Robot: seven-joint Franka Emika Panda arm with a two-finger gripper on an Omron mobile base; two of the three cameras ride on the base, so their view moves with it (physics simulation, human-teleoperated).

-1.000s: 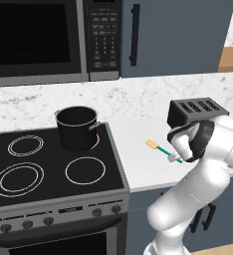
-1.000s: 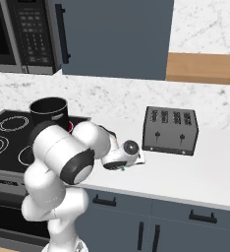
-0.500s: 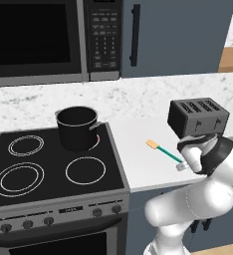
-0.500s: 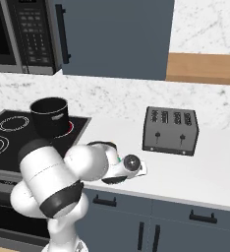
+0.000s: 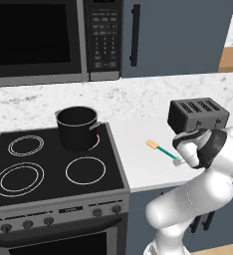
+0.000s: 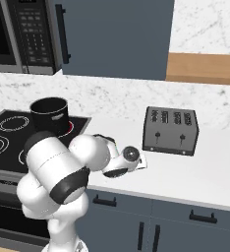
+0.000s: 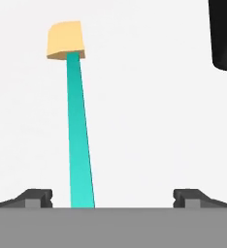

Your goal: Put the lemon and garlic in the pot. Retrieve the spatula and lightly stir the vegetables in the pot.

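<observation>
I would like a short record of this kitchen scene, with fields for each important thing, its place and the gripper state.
pot: dark grey cylindrical cooking pot with thin silvery rim, standing on the rear right burner of the black stove
spatula: slim utensil with teal-green handle and pale yellowish end, lying flat on the white counter, between stove and toaster
gripper: gripper open, fingertips on either side of the spatula handle, not closed on it
toaster: dark grey four-slot toaster, on the counter to the right
lemon and garlic: cannot tell whether they are in the pot
</observation>
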